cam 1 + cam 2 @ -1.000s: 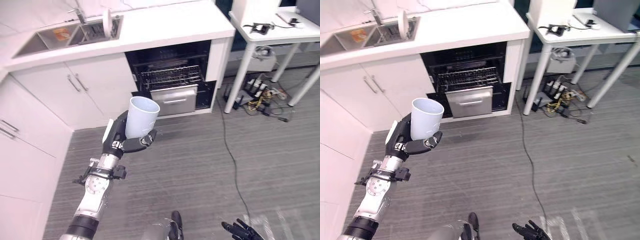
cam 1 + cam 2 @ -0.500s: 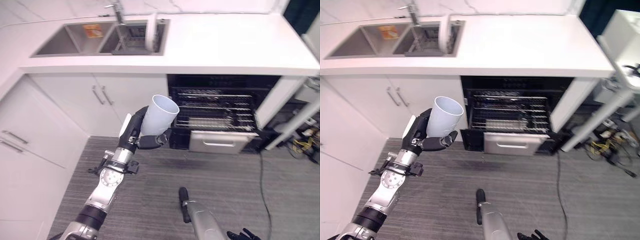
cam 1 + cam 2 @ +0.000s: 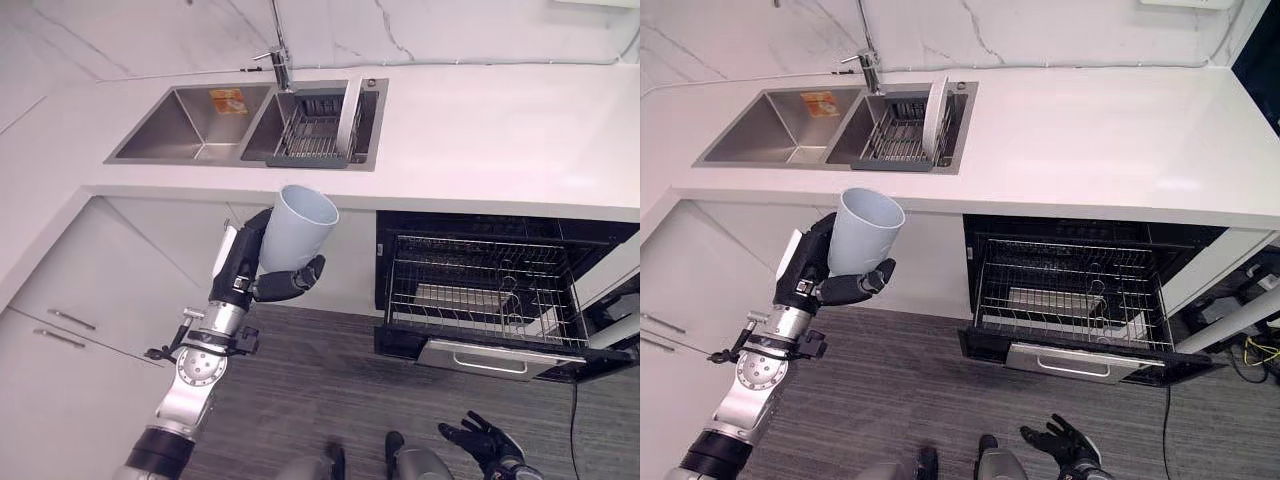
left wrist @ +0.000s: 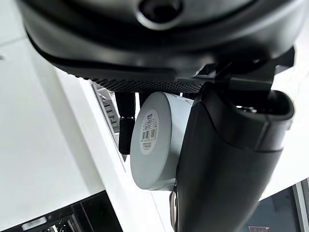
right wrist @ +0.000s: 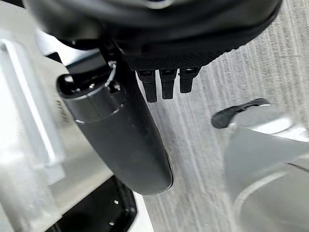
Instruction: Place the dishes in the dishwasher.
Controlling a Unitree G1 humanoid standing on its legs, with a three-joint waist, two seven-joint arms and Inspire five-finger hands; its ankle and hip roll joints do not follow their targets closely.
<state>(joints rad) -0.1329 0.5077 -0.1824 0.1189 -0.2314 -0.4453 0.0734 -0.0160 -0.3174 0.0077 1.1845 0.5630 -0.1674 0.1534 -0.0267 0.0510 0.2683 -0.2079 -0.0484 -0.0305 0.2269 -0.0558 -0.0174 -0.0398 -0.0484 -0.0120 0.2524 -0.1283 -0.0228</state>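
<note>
**Cup held left of the open dishwasher**

Your left hand [image 3: 250, 270] has its fingers curled round the upright white cup [image 3: 297, 228], in front of the counter [image 3: 480, 130] edge. The dishwasher rack [image 3: 485, 290] lies to its right; your right hand [image 3: 1065, 445] hangs low, fingers spread.

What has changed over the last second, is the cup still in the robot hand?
Mostly the camera: the whole view has swung, so the sink and the open dishwasher now sit closer and squarer in front. Nothing was taken hold of or let go. The left robot hand stays curled round the white cup, upright, mouth up. The right robot hand hangs low, fingers relaxed, as before. The dishwasher's rack remains pulled out.
</note>
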